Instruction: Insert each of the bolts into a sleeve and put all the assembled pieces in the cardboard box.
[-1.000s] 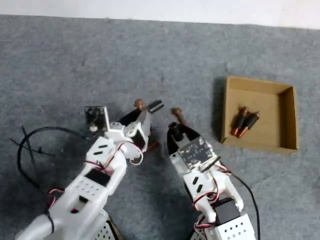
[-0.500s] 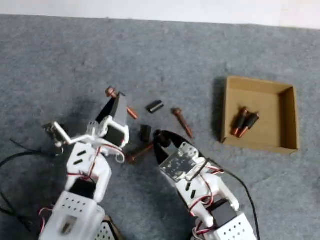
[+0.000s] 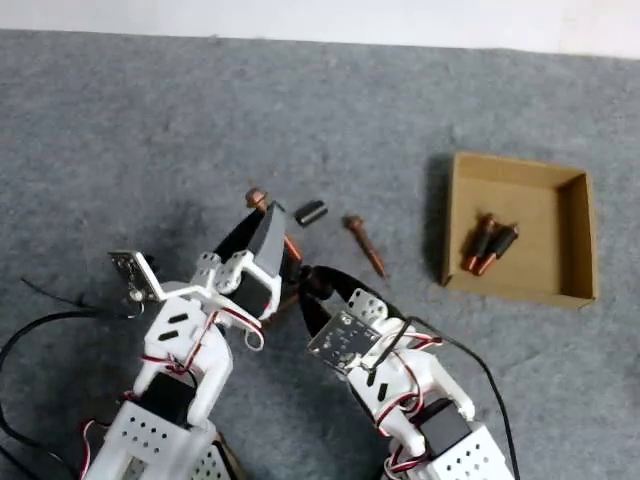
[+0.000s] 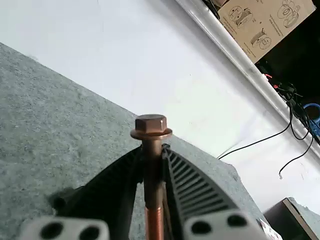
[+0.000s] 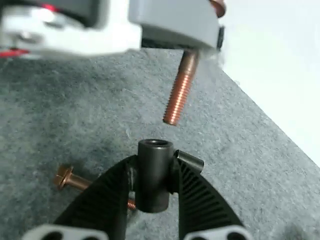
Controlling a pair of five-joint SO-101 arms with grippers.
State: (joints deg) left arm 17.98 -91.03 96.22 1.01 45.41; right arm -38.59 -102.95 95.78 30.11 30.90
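bolt [image 4: 150,132]: copper-toned metal, head and flange smooth with a soft sheen, shank finely threaded.
sleeve [image 5: 155,172]: dark, smooth, satin finish; metal or plastic, hard to tell from here.
left gripper fingers [image 4: 192,182]: black matt plastic, ribbed inner faces.
right gripper fingers [image 5: 200,192]: black matt plastic, also ribbed.
arm shells [image 3: 175,345]: white plastic, smooth, faintly glossy.
table cover [image 3: 130,130]: grey felt-like cloth, rough and matt.
cardboard box [image 3: 520,195]: brown cardboard, matt.

No word or number can be read, brown cardboard carton [image 4: 260,22] in the room behind the table — round line drawings printed on its side, no legible letters.
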